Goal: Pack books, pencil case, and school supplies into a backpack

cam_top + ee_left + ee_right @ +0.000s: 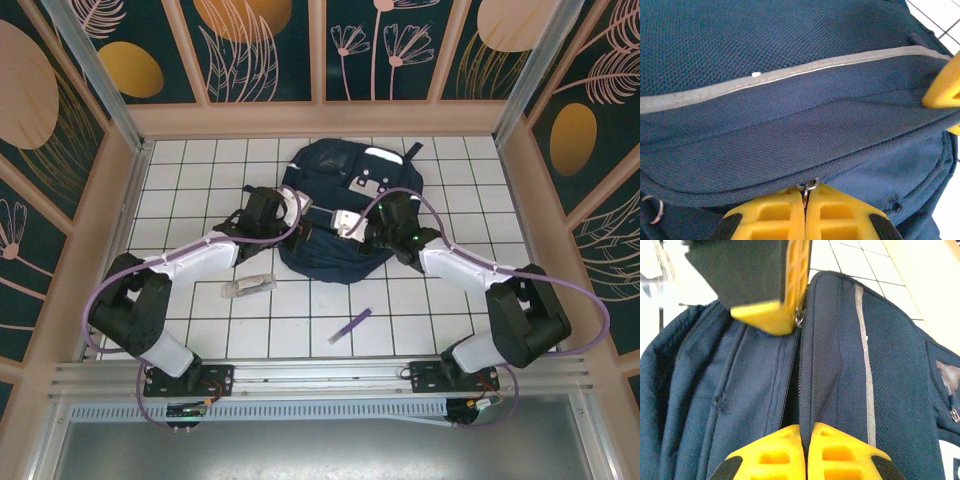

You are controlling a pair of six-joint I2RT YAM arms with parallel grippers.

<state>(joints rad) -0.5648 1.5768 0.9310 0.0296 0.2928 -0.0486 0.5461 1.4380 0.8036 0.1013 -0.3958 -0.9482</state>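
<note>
Left gripper [805,199] jaws pinch the zip pull [809,186], right gripper [806,436] jaws pinch backpack [330,170] fabric: drag pull straight along seam, fabric taut.

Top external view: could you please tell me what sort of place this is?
Probably a robot test cell: a white gridded tabletop, boxed in by leaf-printed wall panels, with a metal rail along the near edge.

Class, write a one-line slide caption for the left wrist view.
Left gripper shut on the zipper pull of the navy backpack, below its grey reflective stripe.
</note>
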